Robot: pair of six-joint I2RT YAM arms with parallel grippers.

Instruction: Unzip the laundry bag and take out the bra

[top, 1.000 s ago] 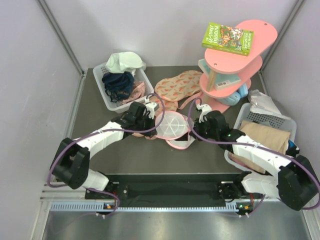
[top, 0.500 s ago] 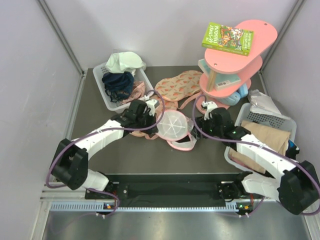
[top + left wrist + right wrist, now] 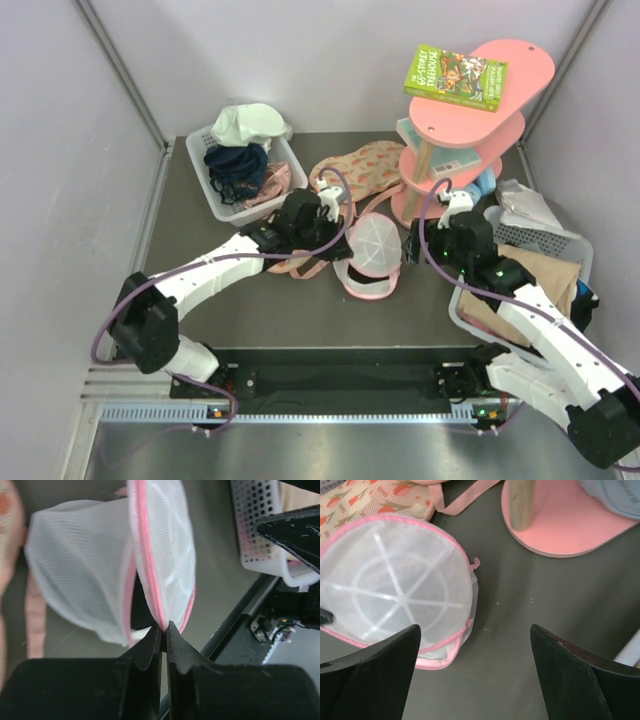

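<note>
Fingers (image 3: 148,649) of the left gripper (image 3: 164,628) pressed together, pinching the pink zip trim of the round, dome-shaped white mesh laundry bag (image 3: 85,570). Rim held edge-on and raised.

Overhead: bag (image 3: 375,245) sits mid-table, between the two grippers. Upper dome tilted up off its lower pink rim, which lies on the dark table (image 3: 200,200). Flat pink fruit-print fabric (image 3: 365,165) just behind it.

Right gripper (image 3: 475,630) hangs just beside the bag, fingers spread wide, holding nothing. Small pink zip pull tab (image 3: 476,561) juts from the rim on the side facing the pink oval shelf base (image 3: 560,530).

Bra: not clearly seen. Dark sliver in the gap between the mesh halves (image 3: 139,605); cannot tell if it is the bra or shadow.

Judgement: zip looks part open, more to run.
- Left pinch should stay firm and high, so the trim is taut.
- Right should close squarely on the tab, not the mesh.
- Pull along the rim's curve; a straight tug would likely drag the whole bag.
- Mesh is slippery and soft: likely to slide out of a light pinch.
</note>
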